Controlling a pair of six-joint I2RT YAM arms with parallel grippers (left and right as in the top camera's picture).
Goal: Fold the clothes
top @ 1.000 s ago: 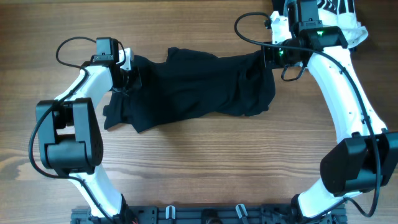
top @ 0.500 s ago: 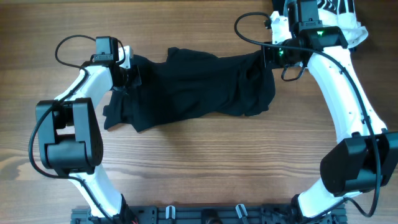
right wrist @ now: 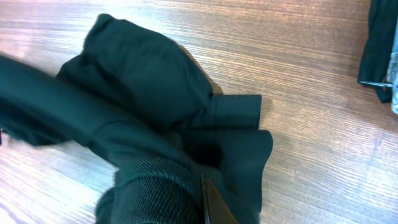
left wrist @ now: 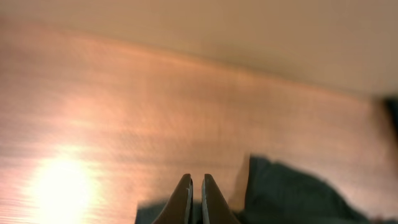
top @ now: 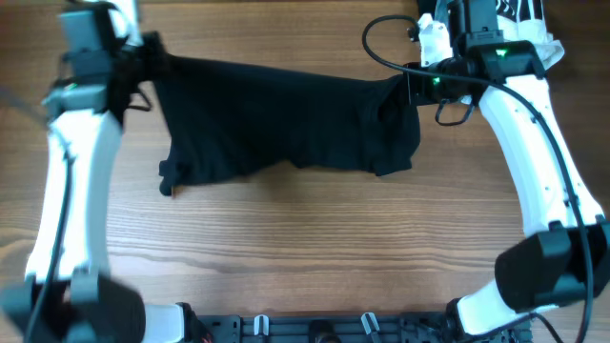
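- The left arm [top: 71,162] runs up the left edge of the overhead view and looks blurred.
- The left gripper [top: 145,65] sits in the upper left of that view, clenched on the upper left corner of the clothes [top: 286,119]. In the left wrist view its fingers [left wrist: 184,194] press together with only a thin slit between them. Dark fabric shows at their base, over a blurred tabletop [left wrist: 124,93].
- The clothes are one black garment stretched across the upper middle of the tabletop [top: 305,248], reaching from one gripper to the other. The top edge is drawn nearly straight. The lower edge is uneven, and a small tab hangs at the lower left.
- The right gripper [top: 412,90], in the upper right of the overhead view, grasps the right end of the clothes. In the right wrist view one finger [right wrist: 210,202] is sunk in bunched black folds beside a ribbed hem.
- A white fabric with black stripes [top: 519,11] lies in the top right corner, behind the right arm [top: 534,152].
- A dark piece of cloth [right wrist: 376,50] shows at the right edge of the right wrist view, apart from the clothes.
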